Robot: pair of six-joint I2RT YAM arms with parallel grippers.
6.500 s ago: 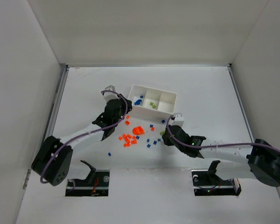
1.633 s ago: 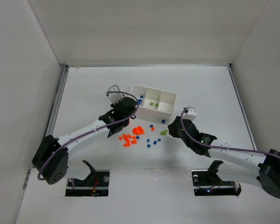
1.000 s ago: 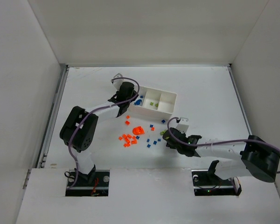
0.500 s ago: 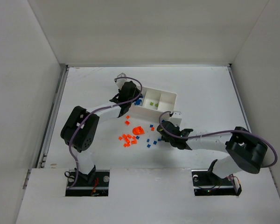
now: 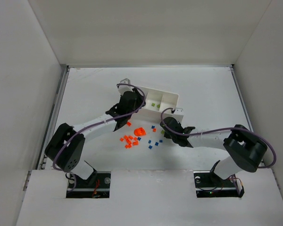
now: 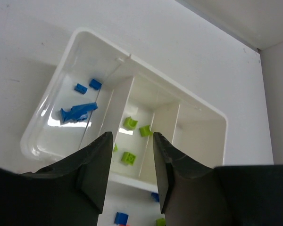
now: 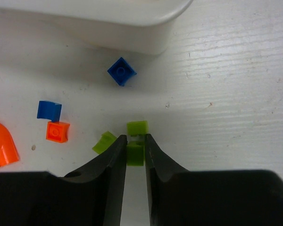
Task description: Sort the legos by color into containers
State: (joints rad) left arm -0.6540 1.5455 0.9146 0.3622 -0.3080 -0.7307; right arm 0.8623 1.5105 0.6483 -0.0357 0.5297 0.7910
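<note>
Right fingers (image 7: 108, 188) pinch green lego (image 7: 135, 155), low.

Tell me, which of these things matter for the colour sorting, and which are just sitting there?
Part of the job: white tray; blue bricks and green bricks in it; loose orange bricks and loose blue bricks; left hand; right hand around a green brick.
Just there: table, white walls, purple cables.
</note>
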